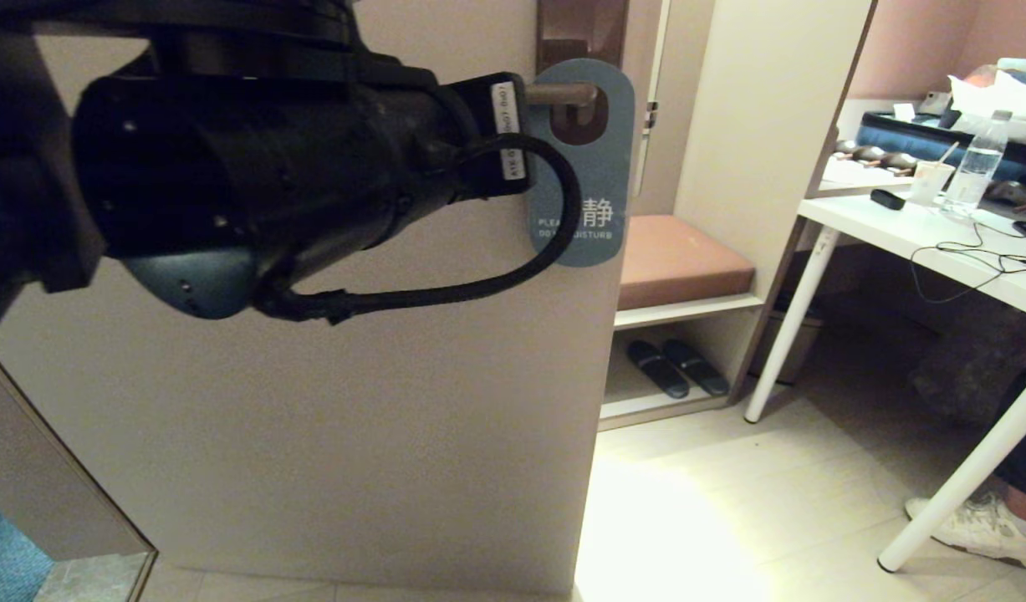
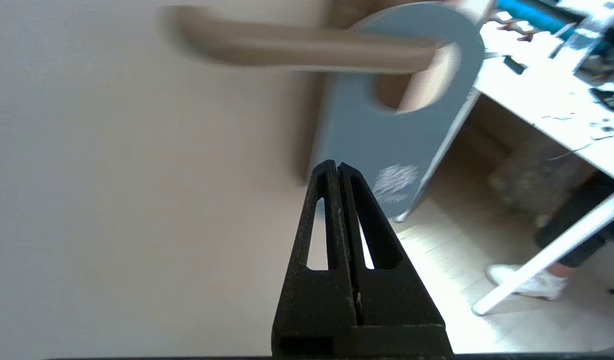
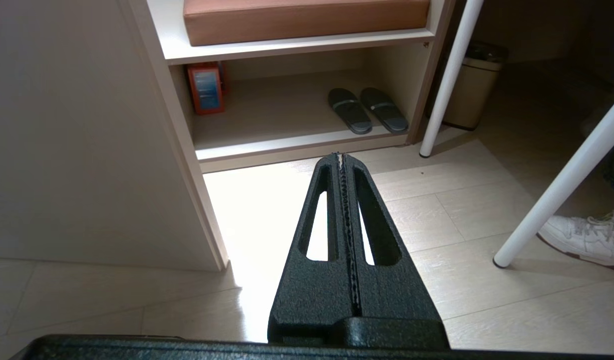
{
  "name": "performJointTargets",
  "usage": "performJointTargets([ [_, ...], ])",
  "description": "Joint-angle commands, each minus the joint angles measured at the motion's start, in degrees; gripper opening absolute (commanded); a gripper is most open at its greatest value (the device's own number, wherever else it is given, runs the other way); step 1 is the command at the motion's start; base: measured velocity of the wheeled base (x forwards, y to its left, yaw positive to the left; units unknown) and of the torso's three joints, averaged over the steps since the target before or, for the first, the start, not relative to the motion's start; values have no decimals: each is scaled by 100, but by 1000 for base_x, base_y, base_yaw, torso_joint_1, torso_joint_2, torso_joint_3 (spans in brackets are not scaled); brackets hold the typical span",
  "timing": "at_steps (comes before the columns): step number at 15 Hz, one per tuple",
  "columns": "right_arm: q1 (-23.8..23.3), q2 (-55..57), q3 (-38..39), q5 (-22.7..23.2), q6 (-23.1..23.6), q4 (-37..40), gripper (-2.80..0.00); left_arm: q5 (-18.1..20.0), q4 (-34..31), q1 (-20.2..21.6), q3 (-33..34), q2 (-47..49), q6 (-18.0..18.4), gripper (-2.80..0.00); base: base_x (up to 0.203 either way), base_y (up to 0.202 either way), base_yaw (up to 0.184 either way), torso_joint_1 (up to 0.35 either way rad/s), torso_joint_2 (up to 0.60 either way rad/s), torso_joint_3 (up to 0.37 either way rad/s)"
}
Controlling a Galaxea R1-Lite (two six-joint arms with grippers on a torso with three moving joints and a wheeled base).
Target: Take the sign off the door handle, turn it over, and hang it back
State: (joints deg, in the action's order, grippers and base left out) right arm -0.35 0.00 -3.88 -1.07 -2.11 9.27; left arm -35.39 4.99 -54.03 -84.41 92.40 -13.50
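The sign (image 1: 600, 167) hangs by its round hole on the door handle (image 1: 563, 94), slate-blue "DO NOT DISTURB" face outward. The handle sticks out from a dark brown backplate (image 1: 579, 29) on the pale door. My left arm (image 1: 270, 167) is raised in front of the door and hides its own fingers in the head view. In the left wrist view, my left gripper (image 2: 337, 165) is shut and empty, its tips just below the handle (image 2: 296, 50) near the lower edge of the sign (image 2: 382, 135). My right gripper (image 3: 341, 156) hangs low over the floor, shut on nothing.
Right of the door stands a shelf unit with a brown cushion (image 1: 680, 259) and dark slippers (image 1: 676, 368). A white table (image 1: 914, 242) with slanted legs carries a bottle and cables. A person's white shoe (image 1: 981, 527) rests by a table leg. A bin (image 3: 469, 90) stands beneath.
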Motion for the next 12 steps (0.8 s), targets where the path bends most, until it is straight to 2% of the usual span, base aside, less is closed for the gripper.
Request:
performJointTargets([
  [1, 0, 0, 1, 1, 0, 5, -280, -9, -15, 195, 446, -567, 42, -280, 0, 0, 0, 0, 0, 0],
  [6, 0, 0, 1, 2, 0, 5, -280, 201, -24, 1080, 1729, -1786, 539, -280, 0, 0, 0, 0, 0, 0],
  [12, 0, 0, 1, 1, 0, 5, -280, 1223, -8, 2364, 3427, -3592, 1015, -280, 0, 0, 0, 0, 0, 0],
])
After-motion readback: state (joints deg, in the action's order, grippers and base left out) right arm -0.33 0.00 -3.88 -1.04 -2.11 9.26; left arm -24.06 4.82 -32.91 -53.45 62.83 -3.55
